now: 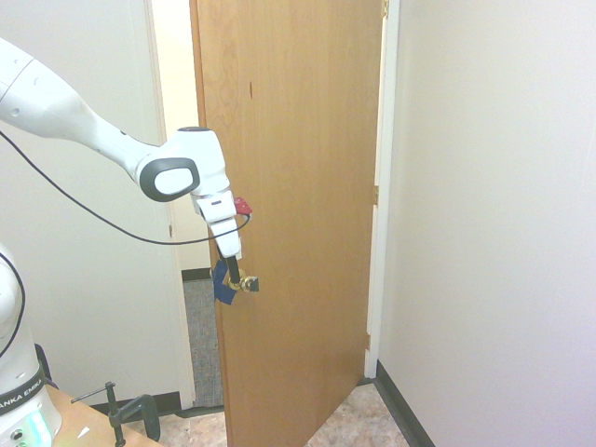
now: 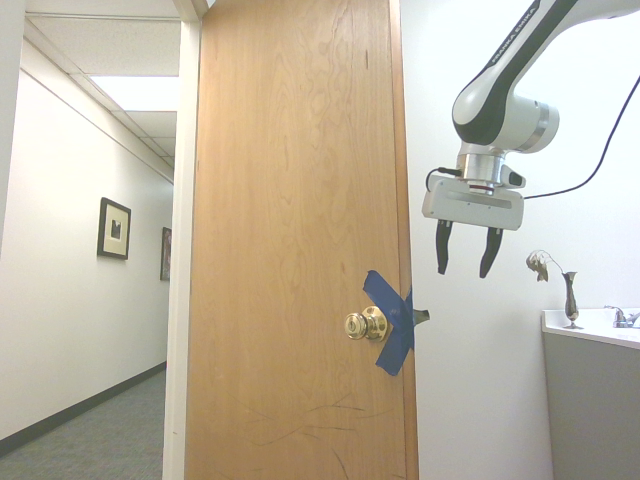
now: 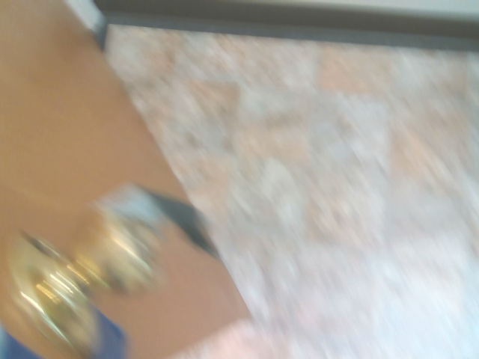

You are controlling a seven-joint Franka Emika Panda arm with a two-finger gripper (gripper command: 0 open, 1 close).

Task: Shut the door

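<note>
Mottled tile floor (image 1: 358, 424); door (image 1: 298, 233) standing over it, ajar.

Two framed pictures (image 2: 114, 228) hang along the hallway wall; a vase (image 2: 570, 299) stands on the counter (image 2: 592, 326).

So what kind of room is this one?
Probably an office washroom doorway: a wooden door stands open onto a carpeted corridor with framed pictures, and a sink counter sits inside.

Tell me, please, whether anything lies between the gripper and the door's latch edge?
No. In the second exterior view only bare white wall shows between the open gripper and the door.
</note>
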